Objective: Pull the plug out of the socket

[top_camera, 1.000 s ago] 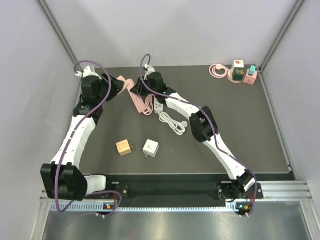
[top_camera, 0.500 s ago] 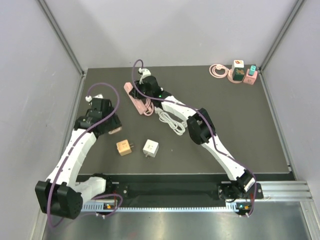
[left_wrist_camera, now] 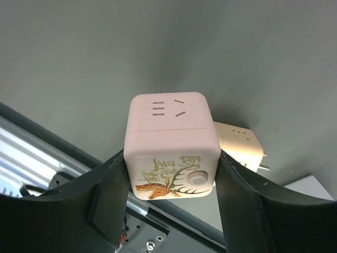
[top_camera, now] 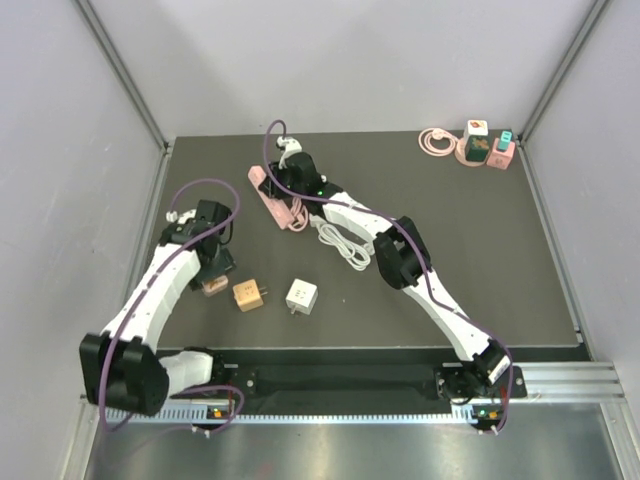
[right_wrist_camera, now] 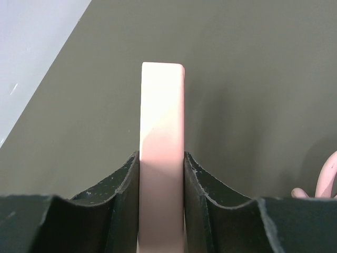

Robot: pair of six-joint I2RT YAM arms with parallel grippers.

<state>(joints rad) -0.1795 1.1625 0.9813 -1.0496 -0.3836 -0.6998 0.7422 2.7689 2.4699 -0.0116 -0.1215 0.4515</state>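
- Pink cube plug (left_wrist_camera: 171,132) sits between the two fingers of the left pincer (left_wrist_camera: 172,169), which is closed on its side faces. The face with socket slots is in sight of the wrist camera, and a deer drawing and a round button show on the near face.
- From above, the cube plug (top_camera: 211,286) is at the left front of the dark desk (top_camera: 480,260), under the left pincer (top_camera: 213,282). It is held clear of the desk.
- It is off the pink power strip (top_camera: 272,200) and well apart from it. The strip lies at the back left of the desk, running slantwise.
- Right pincer (right_wrist_camera: 161,161) is clamped on the narrow sides of the power strip (right_wrist_camera: 162,116), a black finger (right_wrist_camera: 129,179) pressed to each side. The strip's far end reaches past the fingertips over the desk.
- A pink cord (right_wrist_camera: 326,179) curves at the right edge of the right wrist view.
- An orange cube adapter (top_camera: 247,294) stands just to the right of the held plug. In the left wrist view a pale cube (left_wrist_camera: 239,145) shows close behind the pink one.
- A white cube adapter (top_camera: 301,295) stands beside the orange one, on its right.
- A white cord (top_camera: 345,243) lies bunched near the strip's front end, under the right arm.
- A coiled pink cable (top_camera: 434,140) and a cluster of small cube sockets (top_camera: 485,146) sit at the back right corner.
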